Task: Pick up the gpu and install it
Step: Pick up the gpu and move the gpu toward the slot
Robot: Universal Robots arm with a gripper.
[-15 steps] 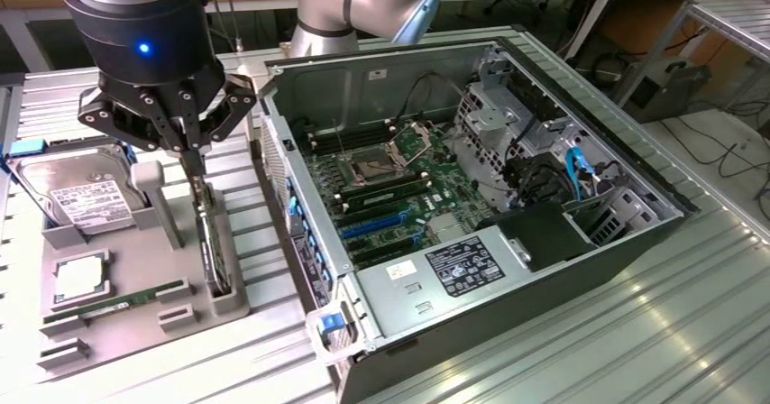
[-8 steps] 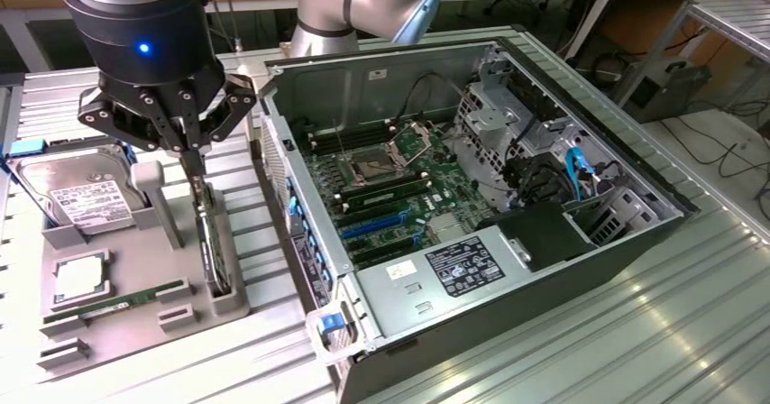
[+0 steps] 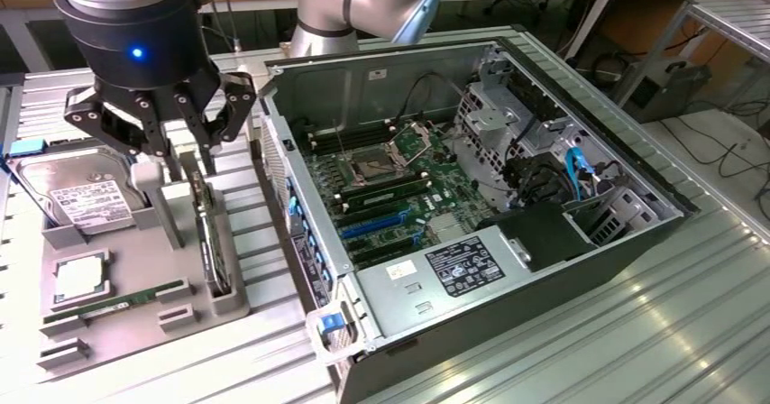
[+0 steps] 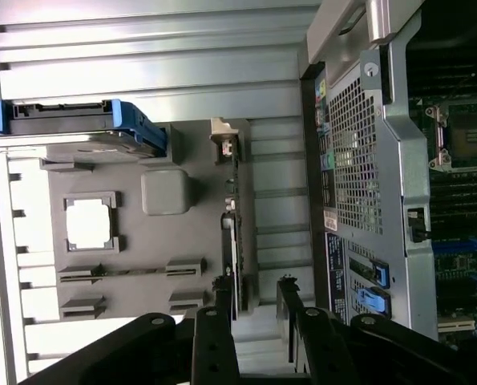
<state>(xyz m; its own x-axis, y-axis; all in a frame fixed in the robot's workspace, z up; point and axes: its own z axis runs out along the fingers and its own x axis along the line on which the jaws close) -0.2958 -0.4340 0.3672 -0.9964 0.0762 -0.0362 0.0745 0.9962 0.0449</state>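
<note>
The gpu is a thin black card standing on edge in a slot of the grey holder tray, at the exterior view's left. In the wrist view the gpu shows edge-on, its pale metal bracket at the far end. My gripper hangs open just above the card's rear end, touching nothing. Seen from the wrist, the gripper straddles the card's near end, and one of its fingers lies close beside the card.
The open computer case lies to the right of the tray, with blue slots on its motherboard. The tray also holds a hard drive, a square processor and a green memory stick. The case's perforated wall is close to the gripper.
</note>
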